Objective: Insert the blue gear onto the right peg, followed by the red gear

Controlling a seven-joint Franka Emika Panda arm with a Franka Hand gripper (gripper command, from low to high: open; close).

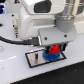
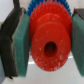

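In the wrist view the red gear [image 2: 49, 44] fills the middle, held face-on between my two teal finger pads [image 2: 20, 45]. My gripper [image 2: 47, 47] is shut on it. Just behind it the blue gear [image 2: 36, 6] shows its toothed rim. In the exterior view my gripper [image 1: 53, 49] holds the red gear [image 1: 53, 49] right above the blue gear [image 1: 50, 55], which lies on the grey black-edged plate [image 1: 35, 59] at its end toward the exterior view's right. The right peg is hidden by the gears and my hand.
The white arm and wrist housing [image 1: 45, 20] fill the upper part of the exterior view. A black cable [image 1: 15, 41] runs across the white table toward the exterior view's left. The other peg stands dark on the left part of the plate.
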